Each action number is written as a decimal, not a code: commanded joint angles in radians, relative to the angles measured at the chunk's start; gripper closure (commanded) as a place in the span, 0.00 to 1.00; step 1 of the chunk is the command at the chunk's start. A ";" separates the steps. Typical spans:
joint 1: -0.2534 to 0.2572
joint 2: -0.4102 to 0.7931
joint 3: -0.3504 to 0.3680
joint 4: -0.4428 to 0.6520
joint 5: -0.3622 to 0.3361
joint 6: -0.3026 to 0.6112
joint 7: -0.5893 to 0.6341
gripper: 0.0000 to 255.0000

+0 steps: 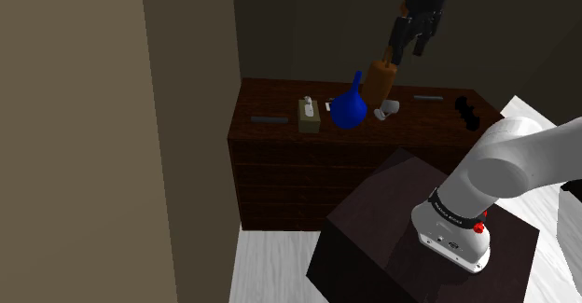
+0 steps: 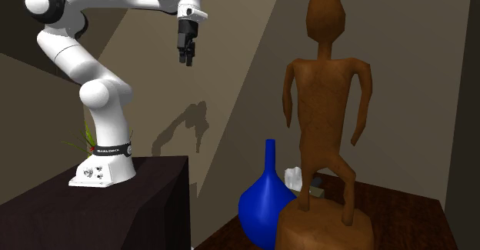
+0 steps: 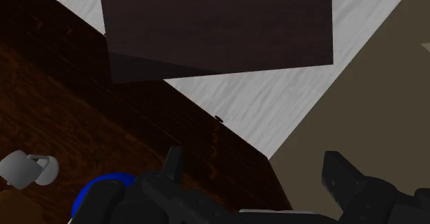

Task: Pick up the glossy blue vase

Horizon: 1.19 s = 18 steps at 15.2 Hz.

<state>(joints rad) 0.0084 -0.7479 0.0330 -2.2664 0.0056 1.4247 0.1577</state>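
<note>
Dresser [image 1: 280, 161] carries the wooden figure [image 1: 380, 79] | your blue vase [image 1: 349, 111] stands just beside the figure, on the shoulder view's left | gripper [image 1: 408, 54] hangs off to one side of the figure, seemingly clear of it, fingers spread wide, clasping nothing.

Glossy blue vase [image 1: 350, 107], round-bellied, slim-necked, seemingly upright on the dark dresser [image 1: 280, 133].
</note>
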 commanded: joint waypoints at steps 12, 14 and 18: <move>-0.060 0.214 -0.149 -0.044 -0.088 0.308 -0.146 0.00; -0.069 0.266 -0.176 -0.035 -0.096 0.361 -0.172 0.00; -0.084 0.382 -0.227 -0.002 -0.099 0.461 -0.226 0.00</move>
<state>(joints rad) -0.0703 -0.3894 -0.1803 -2.2676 -0.0917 1.8561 -0.0529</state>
